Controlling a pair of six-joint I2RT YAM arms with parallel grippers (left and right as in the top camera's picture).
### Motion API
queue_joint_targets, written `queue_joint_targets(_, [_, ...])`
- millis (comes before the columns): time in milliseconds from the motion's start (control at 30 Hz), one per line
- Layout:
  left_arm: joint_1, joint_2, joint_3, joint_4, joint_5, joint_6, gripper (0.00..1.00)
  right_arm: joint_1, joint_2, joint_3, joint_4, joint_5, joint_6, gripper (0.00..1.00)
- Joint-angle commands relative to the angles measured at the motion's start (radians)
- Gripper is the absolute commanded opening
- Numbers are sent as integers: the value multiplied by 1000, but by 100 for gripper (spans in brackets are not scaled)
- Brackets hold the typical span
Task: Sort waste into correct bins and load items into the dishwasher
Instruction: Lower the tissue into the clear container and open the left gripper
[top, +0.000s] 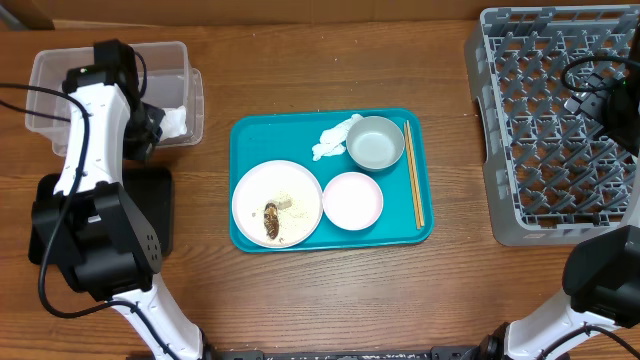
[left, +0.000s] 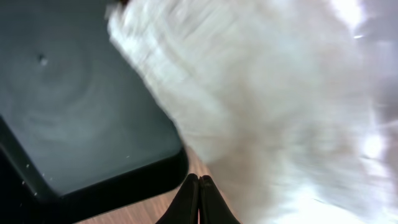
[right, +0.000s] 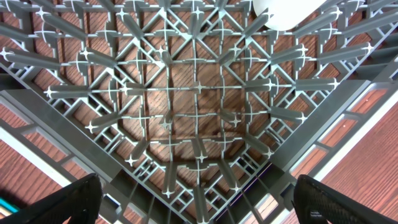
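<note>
My left gripper (top: 150, 128) hangs at the near edge of the clear tub (top: 60, 70), shut on a crumpled white tissue. The tissue (top: 176, 121) hangs from its fingertips and shows as a blurred white mass (left: 261, 93) in the left wrist view. The black tray (left: 74, 106) lies just below, mostly hidden by the arm in the overhead view. Over the grey dish rack (top: 540, 120) my right gripper (right: 199, 202) stands wide open and empty. On the teal tray rest a large plate (top: 290, 190) with a brown scrap (top: 271, 221), a pinkish plate (top: 352, 200), a bowl (top: 376, 143), another tissue (top: 334, 138) and chopsticks (top: 412, 172).
The teal tray (top: 250, 140) sits mid-table between the bins and the rack. Part of a white rounded object (right: 286, 12) shows in the rack at the top of the right wrist view. Both arm bases stand at the table's front edge.
</note>
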Motion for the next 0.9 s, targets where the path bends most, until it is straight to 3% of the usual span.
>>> queue_joint_targets(0, [7, 5, 64, -2, -28, 43, 4, -1, -11, -1, 3, 2, 2, 100])
queue_joint_targets(467, [7, 5, 114, 60, -27, 137, 4, -1, -11, -1, 3, 2, 2, 100])
queue_joint_targets(700, [5, 5, 150, 135, 20, 287, 7, -1, -11, -1, 3, 2, 2, 100])
queue_joint_targets(867, [5, 5, 150, 181, 45, 292, 9, -1, -11, -1, 3, 2, 2, 100])
